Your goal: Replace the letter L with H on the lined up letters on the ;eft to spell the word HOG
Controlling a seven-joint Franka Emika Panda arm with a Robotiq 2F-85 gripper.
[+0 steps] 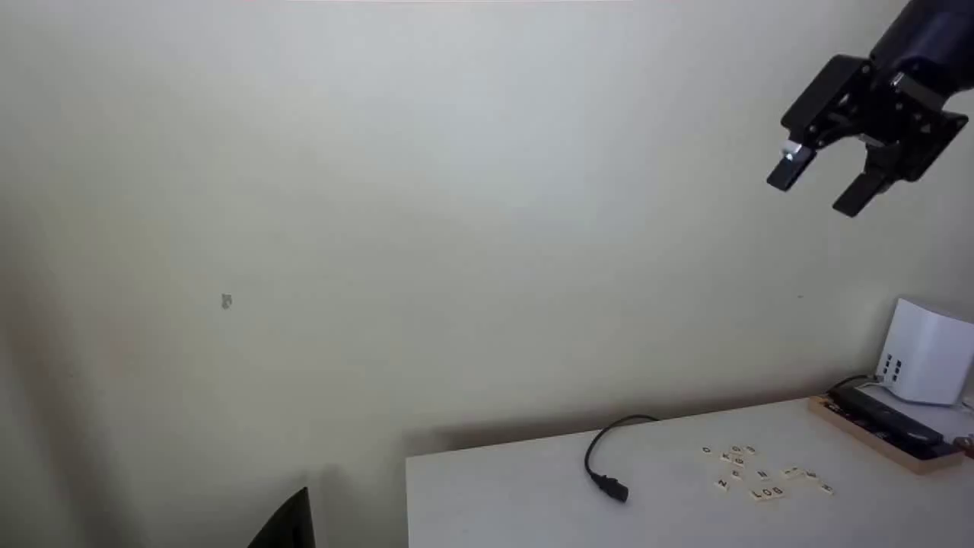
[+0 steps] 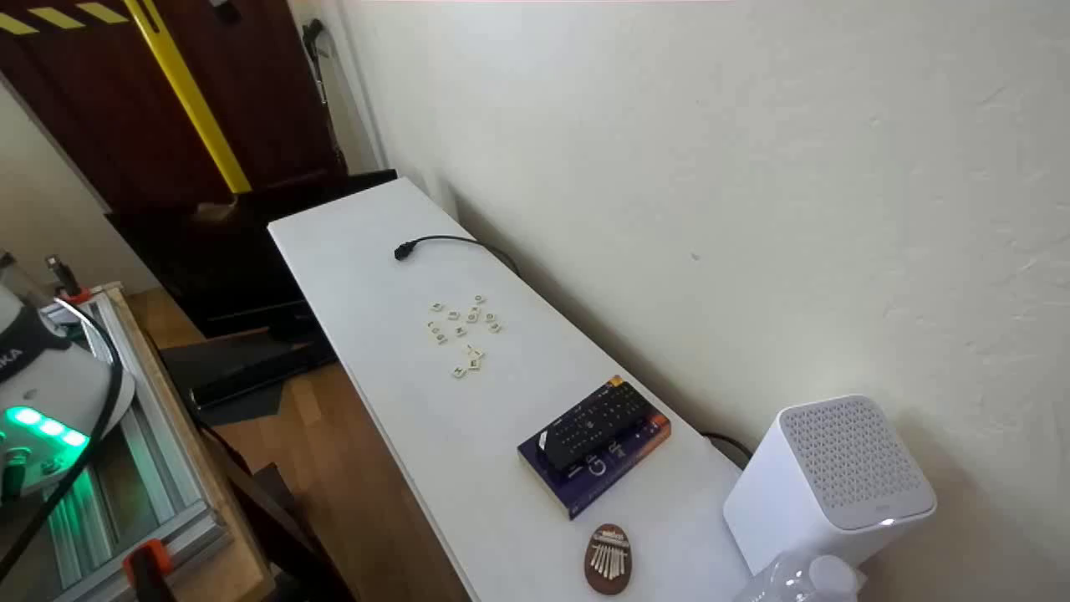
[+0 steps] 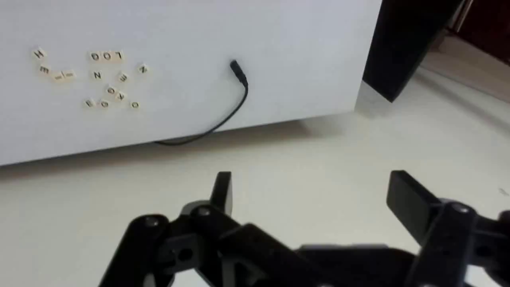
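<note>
Small cream letter tiles lie on the white table. Three stand in a row spelling LOG: the L tile (image 1: 756, 495), the O tile (image 1: 767, 492) and the G tile (image 1: 778, 492). In the wrist view the row appears upside down, with its L tile (image 3: 118, 56) at the right end. A tile that looks like H (image 3: 39, 53) lies apart, beside an E tile (image 3: 44, 69); it also shows in an exterior view (image 2: 459, 372). My gripper (image 1: 814, 195) is open and empty, high above the table. Its two fingers also show spread apart in the wrist view (image 3: 310, 179).
Several other loose tiles (image 3: 111, 91) lie near the row. A black power cable (image 2: 405, 250) lies on the table (image 2: 351, 242). A purple book (image 2: 598, 481) with a black remote (image 2: 593, 426) on it, a thumb piano (image 2: 608, 560) and a white router (image 2: 827, 477) stand farther along. A wall runs behind.
</note>
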